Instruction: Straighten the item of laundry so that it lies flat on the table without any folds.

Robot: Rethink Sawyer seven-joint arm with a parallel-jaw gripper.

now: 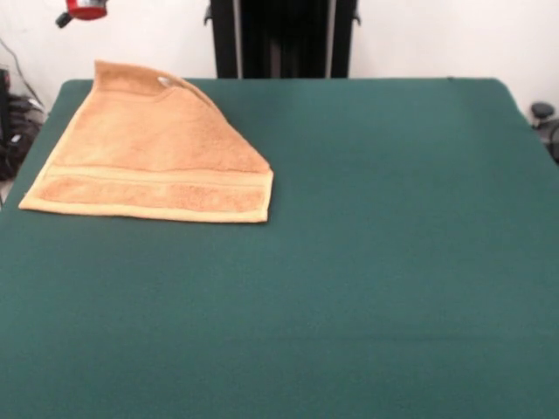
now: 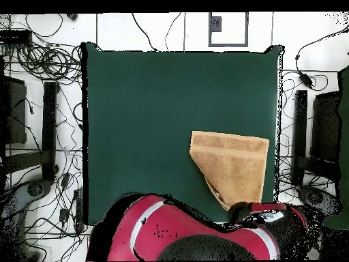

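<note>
The tan terry towel [image 1: 148, 157] lies at the far left of the green table [image 1: 367, 262] in the front view. One corner is folded over diagonally, so it shows a slanted edge and a peak at the back. A woven band runs along its near hem. A small white tag [image 1: 164, 83] shows near the peak. In the overhead view the towel [image 2: 235, 167] lies at the table's [image 2: 150, 109] lower right, near the robot. A red end of the arm [image 1: 86, 9] shows at the top left edge, behind the towel. The fingers show a little in both views.
The robot's red and black body [image 2: 184, 235] fills the overhead view's bottom. The black pedestal [image 1: 281, 39] stands behind the table's far edge. Cables and stands [image 2: 48, 123] lie on the floor on both sides of the table.
</note>
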